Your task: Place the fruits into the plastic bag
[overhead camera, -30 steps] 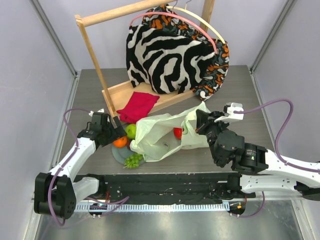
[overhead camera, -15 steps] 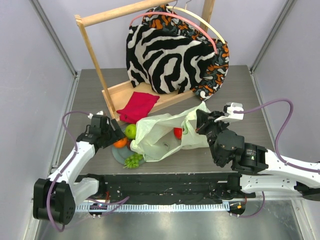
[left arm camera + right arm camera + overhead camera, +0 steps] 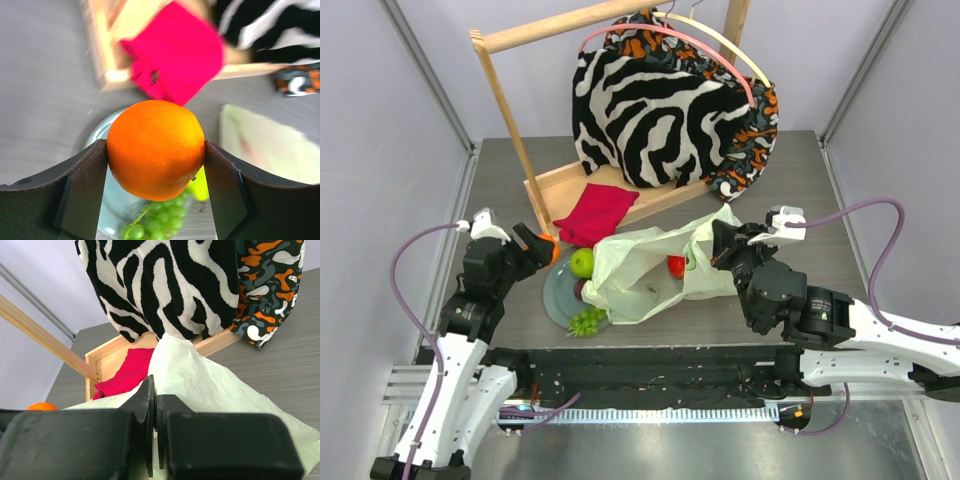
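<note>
My left gripper [image 3: 542,246] is shut on the orange [image 3: 156,149], held above the left side of the grey-green plate [image 3: 557,300]. The orange also shows as a small orange spot in the top view [image 3: 550,241]. A green apple [image 3: 582,262] and a green grape bunch [image 3: 587,320] remain on the plate. The pale-green plastic bag [image 3: 650,265] lies open to the left, with a red apple [image 3: 675,266] inside. My right gripper [image 3: 718,245] is shut on the bag's upper edge [image 3: 185,370] and holds it up.
A wooden rack [image 3: 570,120] with zebra-striped fabric [image 3: 655,110] stands at the back. A red cloth [image 3: 595,212] lies on its base, just behind the plate and bag. Grey walls close in both sides.
My left arm has lifted the orange off the plate. The right arm and bag have not moved.
</note>
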Action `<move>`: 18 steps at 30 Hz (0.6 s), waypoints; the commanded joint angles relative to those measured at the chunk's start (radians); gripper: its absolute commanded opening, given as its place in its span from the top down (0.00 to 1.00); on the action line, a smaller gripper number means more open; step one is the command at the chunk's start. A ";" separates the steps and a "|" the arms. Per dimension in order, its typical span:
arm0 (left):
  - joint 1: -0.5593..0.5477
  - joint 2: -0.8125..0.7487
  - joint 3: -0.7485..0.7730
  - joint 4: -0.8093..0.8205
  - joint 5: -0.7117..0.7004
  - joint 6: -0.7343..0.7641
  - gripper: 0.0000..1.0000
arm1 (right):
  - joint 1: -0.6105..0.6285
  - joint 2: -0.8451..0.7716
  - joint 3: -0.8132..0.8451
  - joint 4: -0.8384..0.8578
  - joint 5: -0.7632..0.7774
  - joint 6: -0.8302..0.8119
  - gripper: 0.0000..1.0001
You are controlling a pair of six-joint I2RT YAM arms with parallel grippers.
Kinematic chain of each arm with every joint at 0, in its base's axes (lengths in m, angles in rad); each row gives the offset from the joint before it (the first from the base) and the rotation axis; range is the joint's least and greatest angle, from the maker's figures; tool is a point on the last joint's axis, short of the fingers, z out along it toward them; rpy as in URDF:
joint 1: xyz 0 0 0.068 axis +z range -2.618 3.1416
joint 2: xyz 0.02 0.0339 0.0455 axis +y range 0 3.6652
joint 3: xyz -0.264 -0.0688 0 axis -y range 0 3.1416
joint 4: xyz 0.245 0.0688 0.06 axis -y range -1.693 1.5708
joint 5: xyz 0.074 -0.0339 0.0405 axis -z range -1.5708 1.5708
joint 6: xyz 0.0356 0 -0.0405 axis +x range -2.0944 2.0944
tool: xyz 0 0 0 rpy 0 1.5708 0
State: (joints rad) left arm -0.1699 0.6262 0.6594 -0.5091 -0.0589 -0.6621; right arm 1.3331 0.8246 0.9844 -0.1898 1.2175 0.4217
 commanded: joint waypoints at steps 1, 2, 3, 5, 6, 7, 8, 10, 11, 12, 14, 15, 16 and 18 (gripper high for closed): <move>-0.009 0.030 0.129 0.059 0.160 0.032 0.57 | -0.002 -0.005 0.008 0.023 0.033 0.015 0.99; -0.019 0.029 0.138 0.085 0.178 0.022 0.57 | -0.002 -0.007 0.008 0.021 0.034 0.014 0.99; -0.031 0.027 0.147 0.115 0.186 0.015 0.57 | -0.002 -0.005 0.010 0.023 0.034 0.014 0.99; -0.092 0.030 0.186 0.187 0.182 -0.002 0.56 | -0.003 -0.002 0.010 0.021 0.034 0.015 0.99; -0.115 0.044 0.206 0.201 0.182 -0.004 0.56 | -0.002 -0.001 0.011 0.021 0.034 0.017 0.99; -0.172 0.058 0.244 0.227 0.180 -0.004 0.56 | -0.002 0.001 0.011 0.023 0.034 0.015 0.99; -0.204 0.090 0.264 0.236 0.173 -0.002 0.56 | -0.002 0.004 0.014 0.023 0.033 0.015 0.99; -0.317 0.122 0.310 0.273 0.159 0.019 0.56 | -0.002 0.010 0.019 0.023 0.031 0.012 0.99; -0.357 0.148 0.318 0.290 0.150 0.031 0.56 | -0.002 0.013 0.022 0.021 0.030 0.008 0.99; -0.431 0.161 0.324 0.341 0.148 0.041 0.56 | -0.002 0.013 0.023 0.021 0.027 0.009 0.99; -0.492 0.176 0.342 0.397 0.166 0.068 0.56 | -0.002 0.018 0.025 0.020 0.024 0.011 0.99; -0.544 0.196 0.350 0.447 0.183 0.074 0.56 | 0.000 0.016 0.026 0.020 0.024 0.009 0.99; -0.571 0.208 0.361 0.464 0.194 0.084 0.56 | -0.003 0.015 0.026 0.018 0.025 0.009 0.99; -0.661 0.262 0.396 0.481 0.224 0.123 0.56 | -0.003 0.019 0.026 0.018 0.027 0.009 0.99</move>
State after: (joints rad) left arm -0.7040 0.8268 0.9756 -0.1967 0.1074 -0.6159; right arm 1.3331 0.8429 0.9844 -0.1909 1.2175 0.4213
